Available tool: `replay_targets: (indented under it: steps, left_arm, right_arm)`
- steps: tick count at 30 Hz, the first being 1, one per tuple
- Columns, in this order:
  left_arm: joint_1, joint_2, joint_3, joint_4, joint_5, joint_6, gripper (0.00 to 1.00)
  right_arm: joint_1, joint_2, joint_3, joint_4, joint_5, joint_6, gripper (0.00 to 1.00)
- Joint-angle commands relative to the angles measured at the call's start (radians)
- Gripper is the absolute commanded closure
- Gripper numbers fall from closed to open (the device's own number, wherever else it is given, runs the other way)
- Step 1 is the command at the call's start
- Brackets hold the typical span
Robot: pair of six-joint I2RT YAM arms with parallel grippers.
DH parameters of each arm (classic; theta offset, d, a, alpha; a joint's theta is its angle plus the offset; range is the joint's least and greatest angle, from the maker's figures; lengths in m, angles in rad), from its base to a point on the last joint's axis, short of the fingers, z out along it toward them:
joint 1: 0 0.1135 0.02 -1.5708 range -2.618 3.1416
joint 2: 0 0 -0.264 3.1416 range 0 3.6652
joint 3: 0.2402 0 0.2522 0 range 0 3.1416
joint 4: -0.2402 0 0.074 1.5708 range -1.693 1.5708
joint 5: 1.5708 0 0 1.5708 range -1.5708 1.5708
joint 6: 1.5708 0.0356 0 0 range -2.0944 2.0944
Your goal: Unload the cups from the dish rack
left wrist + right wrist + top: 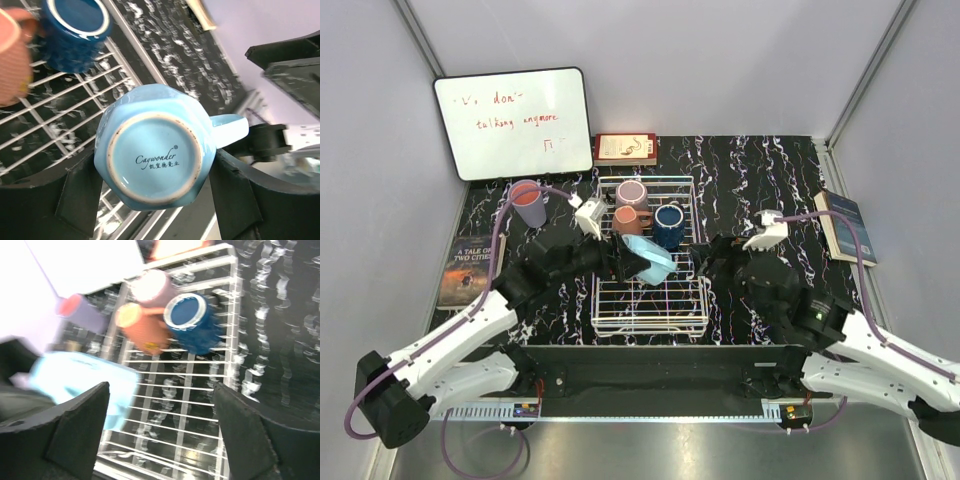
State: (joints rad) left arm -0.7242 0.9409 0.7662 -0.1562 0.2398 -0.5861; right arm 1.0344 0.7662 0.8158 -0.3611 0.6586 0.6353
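Observation:
The white wire dish rack (pixel 650 322) stands mid-table. In its far half stand a mauve cup (pixel 632 192), a terracotta orange cup (pixel 628 219) and a dark blue cup (pixel 668 222). My left gripper (pixel 638 260) is shut on a light blue cup (pixel 653 260), held on its side over the rack's middle. In the left wrist view its base (pixel 152 160) faces the camera, handle to the right. A lavender cup (pixel 528 203) stands on the table left of the rack. My right gripper (pixel 705 258) is open and empty by the rack's right side.
A whiteboard (pixel 513 122) leans at the back left. A red book (pixel 626 148) lies behind the rack. One book (pixel 468 270) lies at the left edge and another (pixel 847 225) at the right edge. Grey walls enclose the table.

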Motion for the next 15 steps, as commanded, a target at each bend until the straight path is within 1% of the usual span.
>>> replay_targets:
  steps: [1,3,6,11,15]
  left_arm:
    - [0.003,-0.054,-0.044,0.427,0.096,-0.148,1.0]
    - [0.006,-0.045,-0.067,0.512,0.119,-0.191,1.0]
    - [0.008,-0.037,-0.105,0.621,0.147,-0.245,1.0]
    - [0.02,-0.048,-0.209,0.846,0.131,-0.345,1.0]
    - [0.023,-0.001,-0.232,0.948,0.167,-0.399,1.0]
  right_arm:
    - [0.004,-0.091,-0.069,0.183,-0.097,0.047,0.12]
    - [0.004,-0.134,-0.102,0.203,-0.125,0.07,0.18]
    - [0.004,-0.195,-0.139,0.243,-0.154,0.099,0.22]
    - [0.006,-0.271,-0.197,0.306,-0.223,0.147,0.21]
    - [0.006,-0.275,-0.216,0.35,-0.267,0.165,0.21]
